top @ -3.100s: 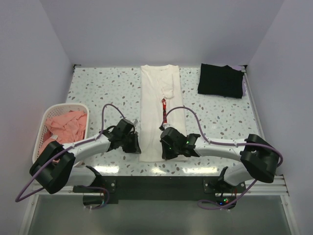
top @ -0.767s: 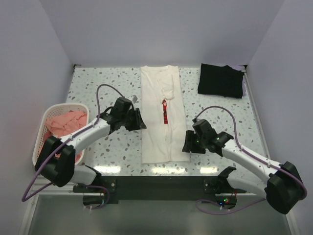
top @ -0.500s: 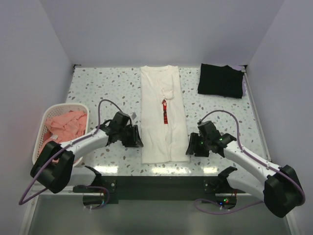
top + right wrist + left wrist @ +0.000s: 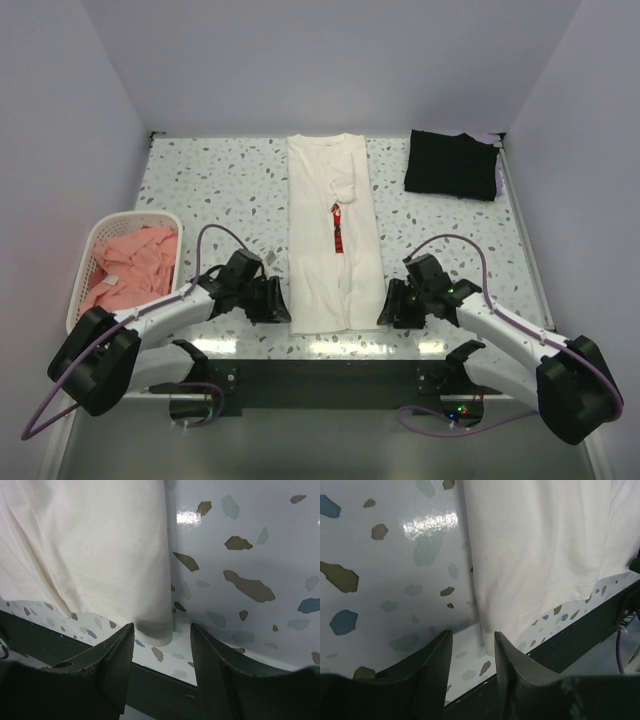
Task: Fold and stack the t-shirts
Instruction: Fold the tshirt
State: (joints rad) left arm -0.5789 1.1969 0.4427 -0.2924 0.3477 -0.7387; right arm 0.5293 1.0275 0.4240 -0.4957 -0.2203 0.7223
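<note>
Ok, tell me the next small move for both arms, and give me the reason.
Probably close both grippers on the near hem corners. The white t-shirt lies as a long narrow strip. The left gripper and right gripper each stand open with one corner of that hem between the fingers. Gripped there, the hem could be carried toward the collar for the next fold.

Overhead + wrist closeups; shared t-shirt (image 4: 325, 270)

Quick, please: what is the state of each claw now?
Left claw: open, empty, at white t-shirt's corner.
Right claw: open, empty, at its other corner.
</note>
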